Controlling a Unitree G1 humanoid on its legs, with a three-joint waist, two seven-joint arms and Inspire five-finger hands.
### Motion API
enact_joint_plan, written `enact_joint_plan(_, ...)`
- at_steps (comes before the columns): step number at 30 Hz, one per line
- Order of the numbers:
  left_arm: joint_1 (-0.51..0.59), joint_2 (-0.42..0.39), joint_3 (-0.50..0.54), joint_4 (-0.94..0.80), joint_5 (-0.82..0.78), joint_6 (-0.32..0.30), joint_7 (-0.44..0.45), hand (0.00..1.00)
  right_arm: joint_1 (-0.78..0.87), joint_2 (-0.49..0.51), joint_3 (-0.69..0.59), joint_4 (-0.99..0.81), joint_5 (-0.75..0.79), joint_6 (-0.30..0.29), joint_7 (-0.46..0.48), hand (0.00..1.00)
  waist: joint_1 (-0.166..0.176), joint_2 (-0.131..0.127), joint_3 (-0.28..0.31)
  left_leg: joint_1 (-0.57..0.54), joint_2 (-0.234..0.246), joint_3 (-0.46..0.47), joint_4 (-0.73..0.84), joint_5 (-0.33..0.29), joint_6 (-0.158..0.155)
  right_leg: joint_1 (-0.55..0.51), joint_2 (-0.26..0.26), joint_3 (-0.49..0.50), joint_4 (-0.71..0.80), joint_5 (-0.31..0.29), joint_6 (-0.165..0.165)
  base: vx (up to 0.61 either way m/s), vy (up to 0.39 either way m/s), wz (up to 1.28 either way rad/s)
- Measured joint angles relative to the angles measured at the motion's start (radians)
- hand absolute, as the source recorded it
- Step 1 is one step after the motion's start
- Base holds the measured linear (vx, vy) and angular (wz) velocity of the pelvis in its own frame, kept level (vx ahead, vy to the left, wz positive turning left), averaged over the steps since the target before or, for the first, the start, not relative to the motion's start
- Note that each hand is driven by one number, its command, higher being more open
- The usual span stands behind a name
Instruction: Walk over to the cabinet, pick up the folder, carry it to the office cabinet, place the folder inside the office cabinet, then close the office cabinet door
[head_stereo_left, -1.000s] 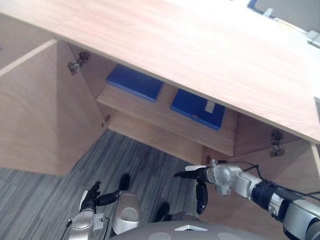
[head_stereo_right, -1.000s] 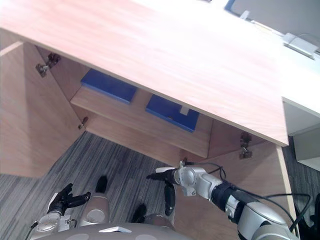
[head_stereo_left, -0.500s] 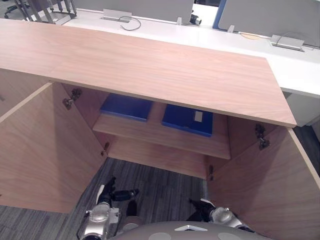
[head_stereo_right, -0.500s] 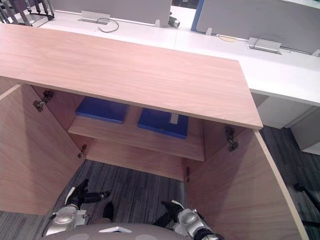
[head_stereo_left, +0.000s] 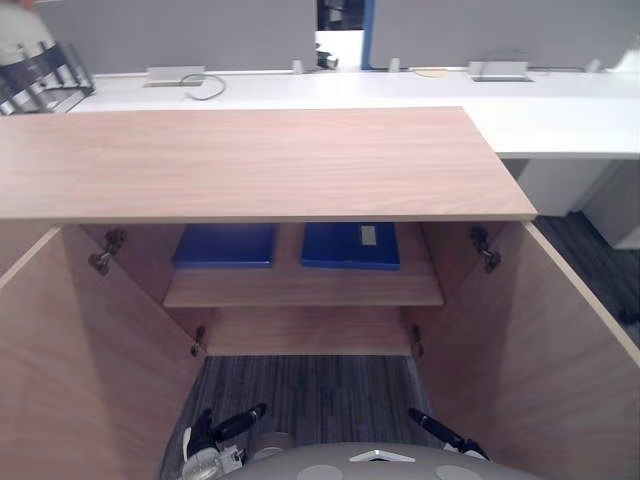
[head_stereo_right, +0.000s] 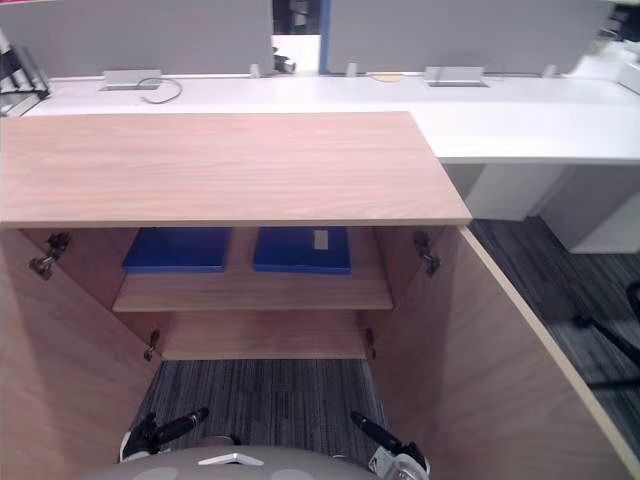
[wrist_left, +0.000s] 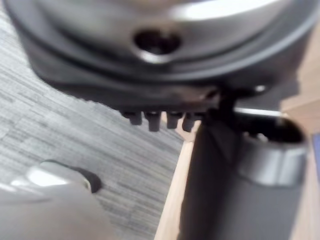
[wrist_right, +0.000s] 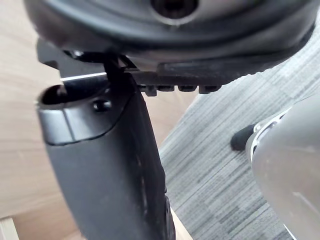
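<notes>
Lower left, the left hand (head_stereo_left: 207, 440) hangs empty, fingers straight, by the open light-wood left door (head_stereo_left: 60, 370). Centre, a flat blue folder (head_stereo_left: 225, 245) and a white-labelled blue folder (head_stereo_left: 345, 247) lie on the wooden cabinet shelf (head_stereo_left: 300, 290), so placing seems done. Lower right, the right hand (head_stereo_left: 438, 431) is empty and straight-fingered. The light-wood right door (head_stereo_left: 540, 350) stands open, so closing is left.

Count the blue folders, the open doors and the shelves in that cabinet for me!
folders: 2
doors: 2
shelf: 1
total: 5
</notes>
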Motion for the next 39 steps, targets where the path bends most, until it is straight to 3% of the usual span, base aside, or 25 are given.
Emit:
enact_joint_plan(11,-0.007,0.025,-0.001,0.032,-0.003,-0.004,0.004,1.0,0.008,0.022,-0.019,-0.013,-0.01,0.001,0.001,1.0,-0.016,-0.021,-0.005,0.034,-0.061,0.11,-0.013,-0.021,0.057,-0.026,-0.061,0.13,-0.044,0.062,0.062,0.02,0.115,-0.35)
enact_joint_plan(20,-0.006,0.023,0.024,0.039,0.014,-0.023,0.002,1.0,0.03,0.023,0.062,-0.07,-0.008,0.0,0.013,1.0,-0.019,-0.038,0.032,0.143,-0.038,0.365,-0.026,-0.067,0.081,-0.097,-0.061,0.25,0.025,0.115,0.064,-0.12,0.064,-0.86)
enact_joint_plan(22,-0.005,0.021,0.024,0.037,0.026,-0.025,0.008,1.0,0.037,0.023,0.069,-0.089,-0.007,-0.001,0.016,1.0,-0.02,-0.033,0.039,0.158,-0.018,0.436,-0.028,-0.068,0.091,-0.125,-0.085,0.167,0.059,0.103,0.017,-0.17,0.016,-0.89)
enact_joint_plan(23,-0.004,0.019,0.024,0.035,0.051,-0.025,0.014,1.0,0.049,0.022,0.068,-0.104,-0.006,-0.001,0.019,1.0,-0.02,-0.022,0.038,0.166,-0.003,0.472,-0.035,-0.056,0.1,-0.148,-0.139,0.006,0.126,0.076,-0.025,-0.08,0.009,-0.7)
enact_joint_plan(25,-0.002,0.019,0.025,0.027,0.052,-0.023,0.022,1.0,0.057,0.019,0.045,-0.109,-0.006,-0.008,0.021,1.0,-0.016,-0.025,0.039,0.177,0.033,0.528,-0.039,-0.039,0.078,-0.16,-0.24,-0.289,0.278,0.04,-0.071,-0.04,-0.022,-0.83)
enact_joint_plan(27,0.006,0.023,0.025,0.025,0.05,-0.021,0.023,1.0,0.061,0.026,-0.002,-0.099,-0.007,-0.01,0.022,1.0,-0.013,-0.029,0.039,0.184,0.068,0.576,-0.026,-0.043,0.06,-0.137,-0.304,-0.441,0.365,0.023,-0.098,0.02,-0.105,-0.92)
enact_joint_plan(28,0.006,0.027,0.026,0.023,0.049,-0.021,0.022,1.0,0.061,0.03,-0.024,-0.093,-0.009,-0.009,0.025,1.0,-0.008,-0.041,0.045,0.201,0.07,0.606,-0.026,-0.044,0.042,-0.127,-0.319,-0.477,0.354,0.016,-0.081,0.06,-0.147,-1.16)
enact_joint_plan(29,0.001,0.029,0.029,0.027,0.049,-0.02,0.021,1.0,0.059,0.035,-0.047,-0.082,-0.008,-0.009,0.032,1.0,-0.004,-0.06,0.053,0.21,0.055,0.618,-0.032,-0.051,0.029,-0.126,-0.294,-0.499,0.323,-0.007,-0.07,0.02,-0.122,-1.38)
enact_joint_plan(30,-0.01,0.03,0.027,0.049,0.05,-0.009,0.018,1.0,0.056,0.013,-0.065,-0.062,-0.008,-0.011,0.033,1.0,0.001,-0.031,0.061,0.209,0.009,0.532,-0.083,-0.061,0.055,-0.114,-0.244,-0.468,0.239,0.025,-0.072,-0.05,-0.052,-1.33)
enact_joint_plan(31,-0.009,0.022,0.022,0.055,0.052,-0.003,0.016,1.0,0.053,0.0,-0.078,-0.043,-0.01,-0.011,0.032,1.0,0.004,-0.016,0.062,0.212,-0.008,0.486,-0.116,-0.057,0.076,-0.112,-0.203,-0.447,0.184,0.058,-0.081,-0.09,-0.036,-1.6)
enact_joint_plan(32,-0.002,-0.002,0.017,0.067,0.053,-0.005,0.015,1.0,0.026,-0.031,-0.093,-0.001,-0.009,0.0,0.031,1.0,0.012,0.024,0.05,0.216,0.012,0.474,-0.173,-0.009,0.09,-0.117,-0.152,-0.434,0.14,0.063,-0.097,-0.06,-0.059,-1.31)
enact_joint_plan(33,-0.008,0.011,0.017,0.065,0.053,-0.004,0.004,1.0,0.026,-0.041,-0.12,0.032,-0.009,0.011,0.029,1.0,-0.007,0.0,0.059,0.218,0.018,0.518,-0.186,0.024,0.054,-0.157,-0.255,-0.486,0.363,-0.032,-0.133,-0.02,-0.1,-1.04)
enact_joint_plan(35,-0.008,0.041,-0.005,0.067,0.052,-0.003,0.01,1.0,0.031,-0.033,-0.164,0.055,0.009,0.003,0.029,1.0,-0.027,-0.021,0.06,0.22,0.021,0.543,-0.19,0.039,0.029,-0.141,-0.392,-0.519,0.47,-0.05,-0.124,0.08,-0.208,-0.58)
enact_joint_plan(36,-0.019,0.065,-0.008,0.068,0.052,-0.001,0.013,1.0,0.03,-0.03,-0.157,0.057,-0.006,0.007,0.031,1.0,-0.022,-0.061,0.063,0.224,0.023,0.556,-0.184,0.045,0.013,-0.139,-0.388,-0.489,0.422,-0.046,-0.025,0.09,-0.283,-0.66)
enact_joint_plan(37,-0.026,0.074,-0.009,0.071,0.052,0.001,0.013,1.0,0.029,-0.025,-0.155,0.056,-0.008,0.01,0.035,1.0,-0.02,-0.062,0.064,0.22,0.032,0.558,-0.19,0.052,0.005,-0.129,-0.357,-0.494,0.381,-0.056,-0.025,0.04,-0.242,-0.74)
enact_joint_plan(38,-0.034,0.067,-0.014,0.076,0.052,0.001,0.008,1.0,0.026,-0.033,-0.149,0.056,-0.008,0.006,0.038,1.0,-0.012,-0.052,0.065,0.217,0.062,0.558,-0.211,0.061,0.005,-0.122,-0.285,-0.48,0.303,-0.049,-0.015,0.02,-0.222,-0.57)
enact_joint_plan(39,-0.034,0.064,-0.016,0.076,0.052,0.001,0.006,1.0,0.02,-0.034,-0.14,0.057,-0.008,0.005,0.041,1.0,-0.013,-0.045,0.062,0.223,0.08,0.566,-0.224,0.073,0.005,-0.115,-0.247,-0.474,0.256,-0.043,-0.006,0.04,-0.189,-0.67)
